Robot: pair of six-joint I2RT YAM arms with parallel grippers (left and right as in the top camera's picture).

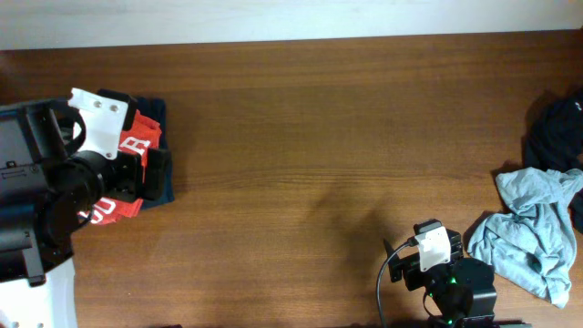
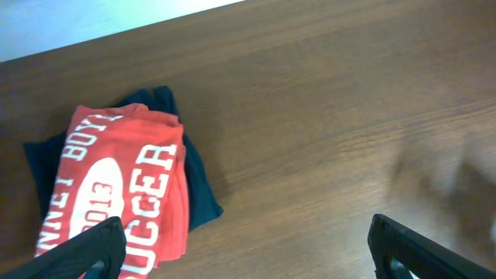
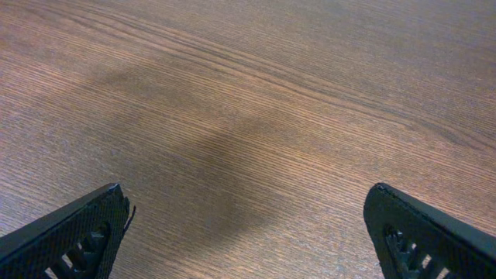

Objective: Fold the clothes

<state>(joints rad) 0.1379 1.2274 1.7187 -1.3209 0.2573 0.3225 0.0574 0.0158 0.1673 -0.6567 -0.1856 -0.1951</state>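
Left gripper open, right gripper spread wide, empty; going for crumpled grey-blue garment, pinching one edge.

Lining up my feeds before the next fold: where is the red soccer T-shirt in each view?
Overhead: far left, the T-shirt partly hidden under the left arm.
Left wrist: lower left, folded, print facing up.
Right wrist: not in it.
Shared landmark: the navy garment under it, seen in overhead and left wrist.

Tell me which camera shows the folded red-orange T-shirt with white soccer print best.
Left wrist: the folded red-orange T-shirt lies nearly whole, print readable. Overhead, the left arm covers most of it. Right wrist shows only wooden table.
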